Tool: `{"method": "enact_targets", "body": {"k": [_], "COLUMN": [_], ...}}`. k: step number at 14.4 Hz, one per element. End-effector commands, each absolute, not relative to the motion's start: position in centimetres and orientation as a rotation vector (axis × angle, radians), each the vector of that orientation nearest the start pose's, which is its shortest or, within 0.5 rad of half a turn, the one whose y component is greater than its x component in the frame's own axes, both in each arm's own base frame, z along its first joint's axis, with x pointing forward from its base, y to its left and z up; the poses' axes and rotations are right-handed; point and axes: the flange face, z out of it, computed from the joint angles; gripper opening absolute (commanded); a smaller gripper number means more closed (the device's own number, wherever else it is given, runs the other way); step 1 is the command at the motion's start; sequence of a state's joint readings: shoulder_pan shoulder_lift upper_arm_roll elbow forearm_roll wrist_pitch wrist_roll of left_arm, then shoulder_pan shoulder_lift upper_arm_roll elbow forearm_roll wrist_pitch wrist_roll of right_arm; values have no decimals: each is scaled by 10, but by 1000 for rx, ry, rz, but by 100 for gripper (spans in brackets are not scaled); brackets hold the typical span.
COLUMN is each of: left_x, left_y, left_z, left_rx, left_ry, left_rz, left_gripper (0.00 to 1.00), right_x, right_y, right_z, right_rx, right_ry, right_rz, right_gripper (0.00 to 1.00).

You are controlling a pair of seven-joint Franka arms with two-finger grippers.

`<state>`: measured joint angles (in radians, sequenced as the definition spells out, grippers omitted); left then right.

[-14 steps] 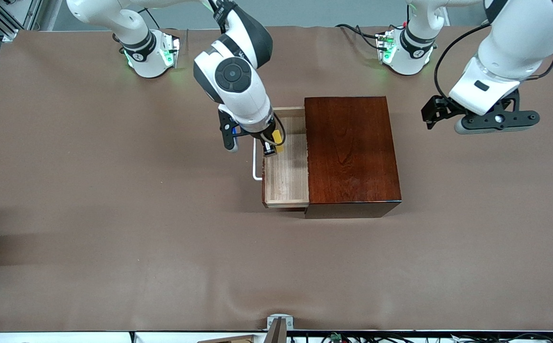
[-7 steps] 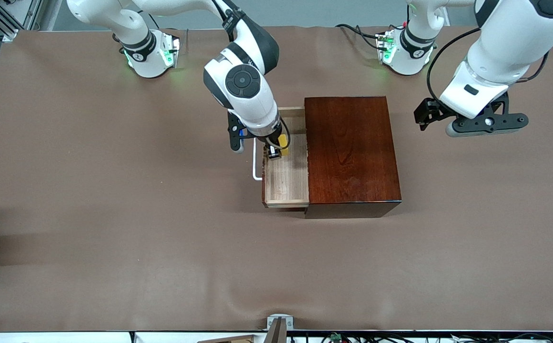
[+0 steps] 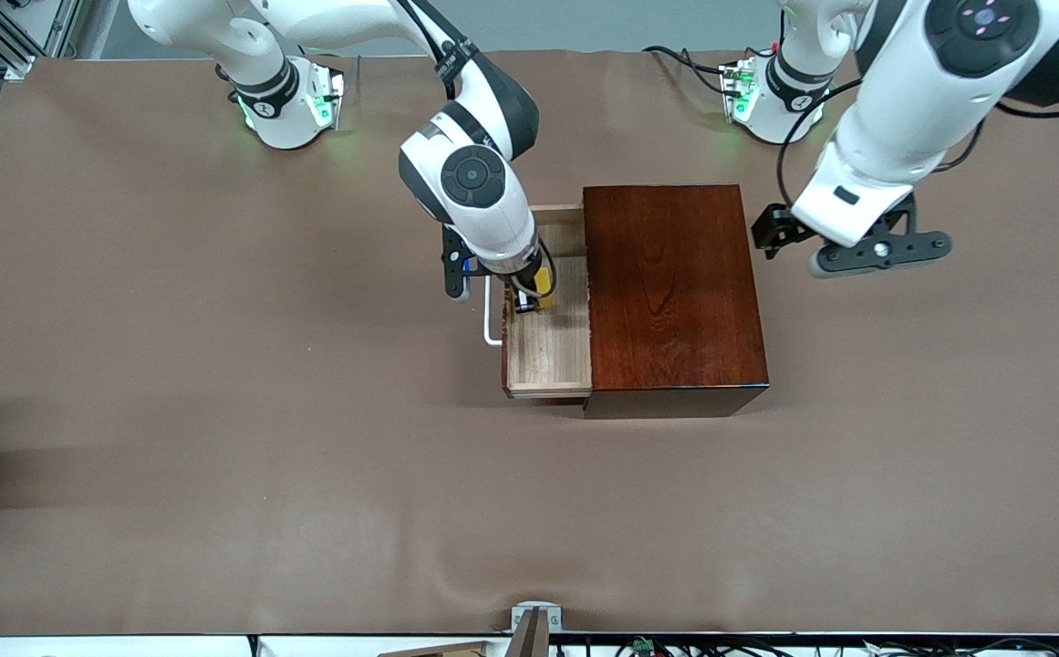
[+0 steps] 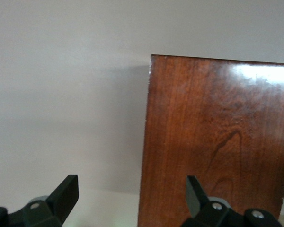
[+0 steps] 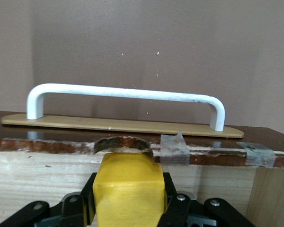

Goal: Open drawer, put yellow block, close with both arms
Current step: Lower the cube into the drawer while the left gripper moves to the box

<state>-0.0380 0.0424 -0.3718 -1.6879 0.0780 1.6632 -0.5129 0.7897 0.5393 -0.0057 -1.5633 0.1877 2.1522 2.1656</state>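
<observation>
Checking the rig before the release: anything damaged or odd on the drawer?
Yes: in the right wrist view the drawer front's top edge looks chipped, with a gouge right above the block, and clear tape patches nearby. Handle looks intact.

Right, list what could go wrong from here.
1. The right gripper holds the yellow block close to the drawer front with the white handle; releasing there, it might catch the front edge.
2. The left gripper, open over the wooden box edge, could bump the box if it descends.
</observation>
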Motion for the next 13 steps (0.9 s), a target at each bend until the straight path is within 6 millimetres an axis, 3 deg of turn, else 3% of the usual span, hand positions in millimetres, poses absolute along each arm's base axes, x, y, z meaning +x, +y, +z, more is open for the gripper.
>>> {"method": "enact_targets", "body": {"k": [1,3,6,7,8,9,13], "left_x": [527,527,528,526,524,525,530], "left_y": [-236,-250,-258,-263,-269,-274,-309], "left_z": [554,551,547,547,545,541,537], "left_rx": [-3075,-3080,-3083,-3089,-3089,-3091,-3107], "left_ry": [-181,-175,-158,-146,-131,-122,-202], "left_rz": [49,51,64,66,71,81,85], "left_gripper": [100,100,100,100,100,100,100], "right_x": [484,485,484,483,483,483,490], "right_y": [512,511,512,513,513,514,514], "right_z": [331,331,331,332,331,332,345], "right_rx": [-2253,-2250,-2253,-2254,-2252,-2251,-2241], "right_ry": [2078,2081,2080,2078,2082,2081,2066], "right_rz": [246,244,245,245,245,245,231], "right_gripper": [0,0,31,51,83,100,100]}}
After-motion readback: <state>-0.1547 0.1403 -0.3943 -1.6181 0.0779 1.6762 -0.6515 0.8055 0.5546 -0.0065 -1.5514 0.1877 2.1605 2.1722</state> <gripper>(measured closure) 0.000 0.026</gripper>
